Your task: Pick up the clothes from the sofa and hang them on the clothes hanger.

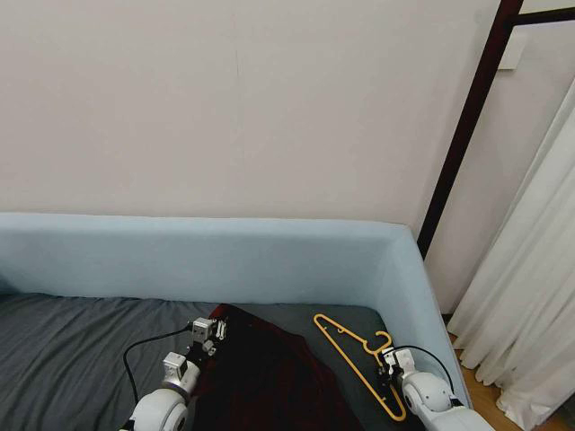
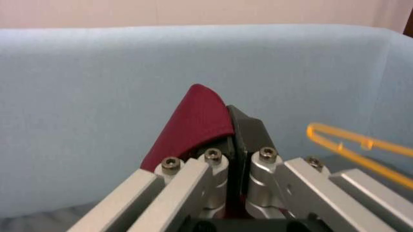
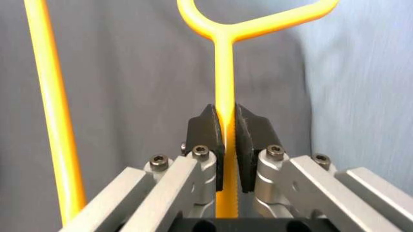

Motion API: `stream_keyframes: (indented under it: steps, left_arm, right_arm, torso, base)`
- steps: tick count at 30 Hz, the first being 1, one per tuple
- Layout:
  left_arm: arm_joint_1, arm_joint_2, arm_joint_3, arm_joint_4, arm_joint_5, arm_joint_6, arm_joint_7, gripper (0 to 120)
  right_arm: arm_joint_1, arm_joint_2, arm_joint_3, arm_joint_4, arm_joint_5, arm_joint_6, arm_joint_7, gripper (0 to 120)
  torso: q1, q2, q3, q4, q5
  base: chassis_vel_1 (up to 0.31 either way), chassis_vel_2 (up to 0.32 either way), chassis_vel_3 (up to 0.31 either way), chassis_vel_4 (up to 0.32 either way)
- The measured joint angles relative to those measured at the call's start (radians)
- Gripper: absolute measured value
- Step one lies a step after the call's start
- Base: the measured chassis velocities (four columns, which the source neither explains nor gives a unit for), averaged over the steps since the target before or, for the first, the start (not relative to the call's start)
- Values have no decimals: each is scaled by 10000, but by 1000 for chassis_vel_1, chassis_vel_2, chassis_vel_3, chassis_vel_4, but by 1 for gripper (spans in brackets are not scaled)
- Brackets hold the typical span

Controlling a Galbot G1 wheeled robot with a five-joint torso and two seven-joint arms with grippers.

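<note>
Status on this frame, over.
Left gripper shut on red garment. Right gripper shut on orange hanger. Left raised, right low over the sofa seat.

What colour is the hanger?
The hanger is orange-yellow, clearest in the right wrist view.

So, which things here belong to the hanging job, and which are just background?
Job: dark red garment, gripped by the left tool; orange hanger, gripped by the right tool; light blue sofa.
Background: wall; white curtain.
</note>
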Motion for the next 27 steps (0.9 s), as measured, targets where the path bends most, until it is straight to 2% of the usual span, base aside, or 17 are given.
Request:
stream_keyframes:
  steps: [2, 3, 5, 8, 9, 13, 14, 16, 19, 24, 27]
  left_arm:
    - [241, 246, -245, -197, -51, 4, 16, 0]
    - [349, 392, -378, -287, -101, 7, 33, 0]
    - [380, 527, -455, -352, -177, 13, 40, 0]
    - [345, 825, -500, -473, -428, 83, 103, 0]
    - [345, 825, -500, -473, -428, 83, 103, 0]
    - [371, 1191, -681, -692, -691, 198, 216, 0]
    - [371, 1191, -681, -692, -691, 198, 216, 0]
    - [475, 1319, -852, -810, -749, 274, 245, 0]
    - [513, 1352, -892, -860, -761, 313, 265, 0]
    - [691, 1349, -882, -1024, -747, 361, 373, 0]
    - [732, 1362, -819, -1096, -719, 410, 391, 0]
  right_arm:
    - [-241, -208, -83, 738, -53, 942, -125, 5]
    - [-397, -308, -115, 1127, -100, 1299, -210, 5]
    - [-596, -422, -123, 1511, -174, 1618, -333, 5]
    - [-1225, -780, -179, 2545, -726, 2585, -828, 5]
    - [-1225, -780, -179, 2545, -726, 2585, -828, 5]
    - [-1702, -939, -645, 3236, -2455, 3536, -1153, 5]
    - [-1702, -939, -645, 3236, -2455, 3536, -1153, 5]
    - [-1729, -892, -1054, 3368, -3774, 3695, -1108, 5]
    - [-1728, -850, -1326, 3441, -4555, 3672, -850, 5]
    - [-1756, -628, -1665, 3559, -6460, 3271, 415, 5]
    - [-1756, -511, -1758, 3543, -6780, 3115, 860, 5]
  torso:
    - [0, 0, -1, 3, -3]
    - [0, 0, -1, 12, -4]
    - [0, 0, -1, 15, 1]
    - [0, 1, -3, 1, -6]
    - [0, 1, -3, 1, -6]
    - [-1, 1, -3, 0, -1]
    - [-1, 1, -3, 0, -1]
    - [-1, 1, -3, 7, 1]
    - [-1, 1, -3, 7, -1]
    - [-1, 1, -3, 3, -1]
    - [-1, 1, -3, 4, -2]
  base:
    - [0, 0, 0, 0]
    - [0, 0, 0, 0]
    - [0, 0, 0, 0]
    - [0, 0, 0, 0]
    - [0, 0, 0, 0]
    - [0, 0, 0, 0]
    - [0, 0, 0, 0]
    - [0, 0, 0, 0]
    - [0, 0, 0, 0]
    - [0, 0, 0, 0]
    - [0, 0, 0, 0]
